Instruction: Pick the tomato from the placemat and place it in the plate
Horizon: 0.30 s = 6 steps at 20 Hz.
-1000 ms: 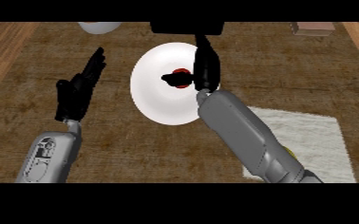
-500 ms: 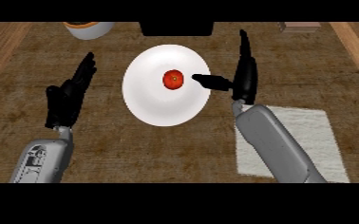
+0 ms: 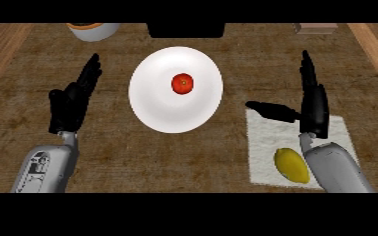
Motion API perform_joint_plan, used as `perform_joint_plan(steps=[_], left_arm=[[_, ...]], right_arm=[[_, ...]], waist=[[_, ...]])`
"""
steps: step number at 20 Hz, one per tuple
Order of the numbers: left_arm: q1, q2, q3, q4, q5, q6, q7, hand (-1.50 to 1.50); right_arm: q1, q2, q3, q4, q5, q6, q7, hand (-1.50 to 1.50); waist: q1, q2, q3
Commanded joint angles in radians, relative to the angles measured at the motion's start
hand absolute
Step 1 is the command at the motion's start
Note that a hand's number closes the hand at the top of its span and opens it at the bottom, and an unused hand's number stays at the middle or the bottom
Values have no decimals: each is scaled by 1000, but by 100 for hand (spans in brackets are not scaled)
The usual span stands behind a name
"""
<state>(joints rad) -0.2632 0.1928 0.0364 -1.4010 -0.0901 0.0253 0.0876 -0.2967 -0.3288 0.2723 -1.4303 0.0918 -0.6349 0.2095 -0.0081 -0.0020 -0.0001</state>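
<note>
Counter [image 3: 111, 160]: a mottled brown top filled the frame.
Plate [image 3: 159, 110]: smooth, white and round, at centre frame.
Placemat [image 3: 263, 145]: a pale rectangle, lower right.
Right hand [image 3: 314, 107]: over the placemat's upper edge, fingers straight and pointing up-frame, thumb stretched left, holding nothing.
Left hand [image 3: 72, 102]: at left, fingers straight, empty.
Bowl [image 3: 94, 31]: grey, upper left.
Yellow fruit [image 3: 291, 165]: oval, on the placemat.
Tomato [image 3: 183, 83]: a small red ball lying on the plate, just above its middle.
</note>
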Motion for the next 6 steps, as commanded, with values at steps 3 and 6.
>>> perform_joint_plan(steps=[3, 6], left_arm=[[27, -29, -10, -4, -31, 10, -25, 0], [29, -36, -8, -42, -33, -1, -4, 0]], right_arm=[[33, -33, -147, -22, -57, 139, -62, -150], [126, 29, -157, -16, -29, 146, -131, -150]], waist=[[7, 2, 0], [7, 2, 0]])
